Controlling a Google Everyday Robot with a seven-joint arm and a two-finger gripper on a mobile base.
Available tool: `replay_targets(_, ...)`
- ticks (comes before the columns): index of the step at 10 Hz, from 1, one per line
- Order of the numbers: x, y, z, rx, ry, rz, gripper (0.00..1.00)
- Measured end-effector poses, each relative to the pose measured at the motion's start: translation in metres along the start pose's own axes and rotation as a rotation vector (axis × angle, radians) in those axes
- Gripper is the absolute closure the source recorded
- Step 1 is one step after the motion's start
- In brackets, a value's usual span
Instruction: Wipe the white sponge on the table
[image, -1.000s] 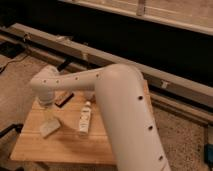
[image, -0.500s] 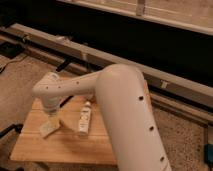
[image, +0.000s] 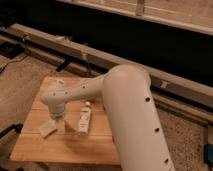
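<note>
The white sponge (image: 48, 129) lies flat on the left part of the wooden plank table (image: 65, 147). My thick white arm reaches in from the right, and its round wrist hangs over the table's left half. The gripper (image: 55, 120) points down from the wrist, right at the sponge's upper right corner, and its pale yellow fingers show below the wrist. I cannot tell whether it touches the sponge.
A small white bottle with a label (image: 84, 120) lies on the table just right of the sponge. A long metal rail (image: 165, 80) runs behind the table. Dark cables (image: 10, 50) lie on the speckled floor at left.
The wrist has shifted slightly right and down over the table, now covering a dark object seen behind it earlier. The sponge and the bottle stay about where they were.
</note>
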Motion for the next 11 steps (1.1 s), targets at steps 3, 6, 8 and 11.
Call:
replay_targets(3,-0.017,-0.016,0.013,-0.005,-0.001,-0.012,0.20)
replay_targets(6,-0.021,-0.021,0.019,-0.007,0.002,-0.020,0.20)
replay_targets(8,-0.021,-0.020,0.025,-0.013,0.007,-0.024,0.21)
replay_targets(11,-0.022,-0.019,0.032,-0.023,0.014,-0.030,0.48)
